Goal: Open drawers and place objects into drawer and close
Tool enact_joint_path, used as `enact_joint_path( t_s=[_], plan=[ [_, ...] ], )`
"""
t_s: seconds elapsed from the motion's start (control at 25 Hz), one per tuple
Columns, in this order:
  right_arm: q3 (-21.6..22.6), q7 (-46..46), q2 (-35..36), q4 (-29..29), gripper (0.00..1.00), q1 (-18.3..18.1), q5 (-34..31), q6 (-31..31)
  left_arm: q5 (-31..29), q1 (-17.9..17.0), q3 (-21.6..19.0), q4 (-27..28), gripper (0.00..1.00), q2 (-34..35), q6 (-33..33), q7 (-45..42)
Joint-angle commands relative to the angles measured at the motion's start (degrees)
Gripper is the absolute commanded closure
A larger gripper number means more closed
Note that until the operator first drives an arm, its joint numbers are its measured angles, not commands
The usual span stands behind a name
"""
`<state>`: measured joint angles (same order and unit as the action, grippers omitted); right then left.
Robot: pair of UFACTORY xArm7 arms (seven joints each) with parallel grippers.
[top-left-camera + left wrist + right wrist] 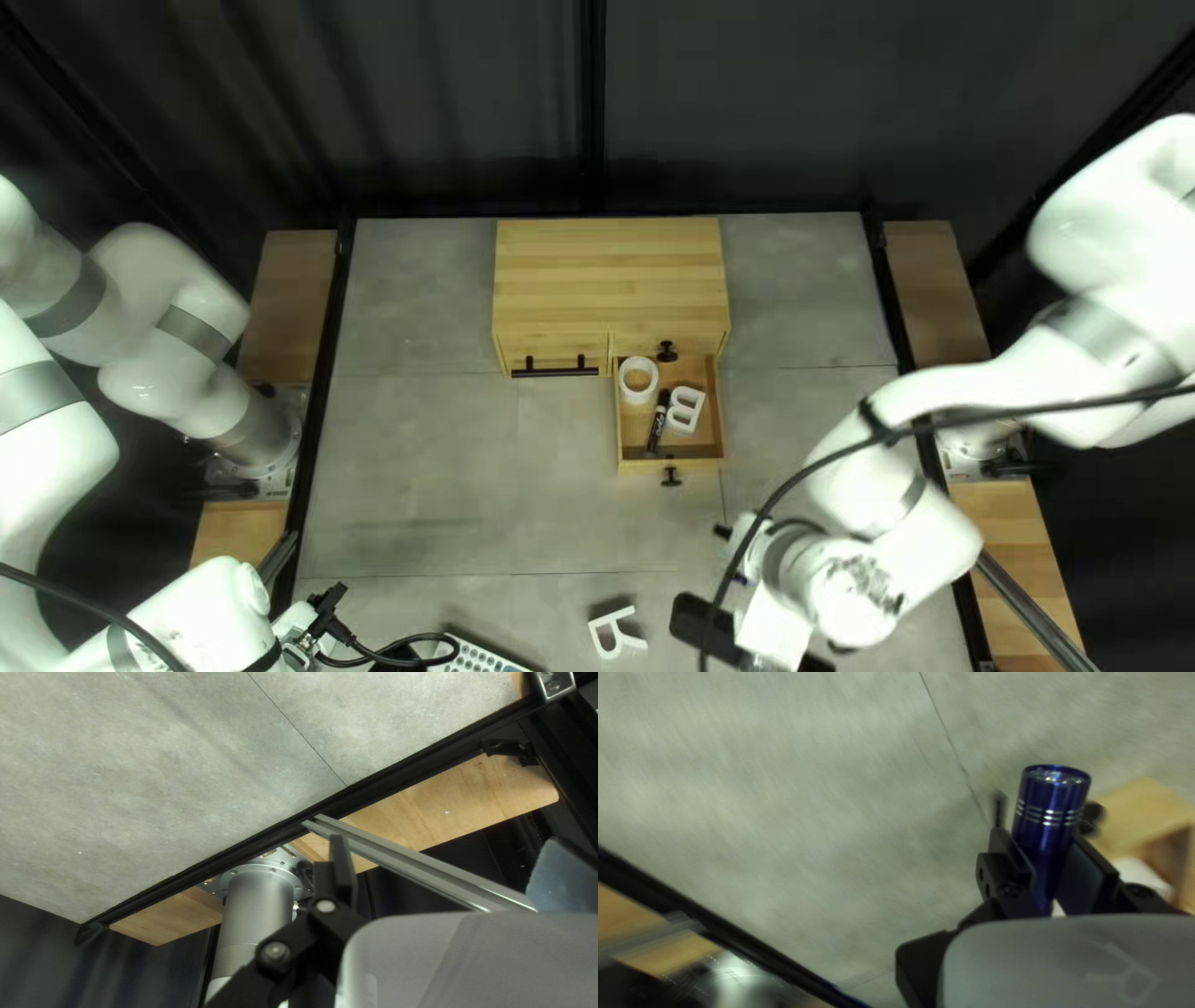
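One open drawer [635, 467] is holding a white ring [637, 398], a black marker [659, 423] and a white letter [684, 408]; over the bench [436, 473], my right tool [737, 560] is gripping a blue metal cylinder [1049, 806], while my left tool [326, 606] is hanging with its fingers [343, 868] apart.

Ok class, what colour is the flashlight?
The flashlight is blue with silvery bands, best seen in the right wrist view.

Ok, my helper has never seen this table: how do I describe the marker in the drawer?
Find the wooden cabinet at the table's far side, then its pulled-out drawer. Inside, the marker lies between the ring and the letter B. Both neighbours are white; it is black and slim.
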<state>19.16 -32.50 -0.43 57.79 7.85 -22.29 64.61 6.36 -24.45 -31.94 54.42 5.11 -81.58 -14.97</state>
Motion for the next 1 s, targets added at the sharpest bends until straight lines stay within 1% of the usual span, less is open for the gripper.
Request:
enact_joint_path(
  t_s=[0.04,0.32,0.64,0.88,0.96,1.0],
  plan=[
    [-3.0,-4.4,1.1,-0.9,1.00,-3.1,-2.9,-4.1,0.0,0.0,0.0,0.0,0.00,0.0,0.0,0.0],
    [-5.5,-5.0,3.9,-1.8,1.00,-5.7,-5.2,-10.2,0.0,0.0,0.0,0.0,0.00,0.0,0.0,0.0],
    [-6.7,-4.6,7.8,0.6,1.00,-6.7,-6.6,-13.1,0.0,0.0,0.0,0.0,0.00,0.0,0.0,0.0],
    [-7.8,-4.3,9.1,-1.2,1.00,-7.8,-7.6,-17.2,0.0,0.0,0.0,0.0,0.00,0.0,0.0,0.0],
    [-7.9,-4.2,9.1,-1.4,0.99,-7.9,-7.6,-17.6,0.0,0.0,0.0,0.0,0.00,0.0,0.0,0.0],
    [-7.9,-4.1,9.3,-1.2,0.93,-7.9,-7.5,-17.5,0.0,0.0,0.0,0.0,0.00,0.0,0.0,0.0]
  ],
)
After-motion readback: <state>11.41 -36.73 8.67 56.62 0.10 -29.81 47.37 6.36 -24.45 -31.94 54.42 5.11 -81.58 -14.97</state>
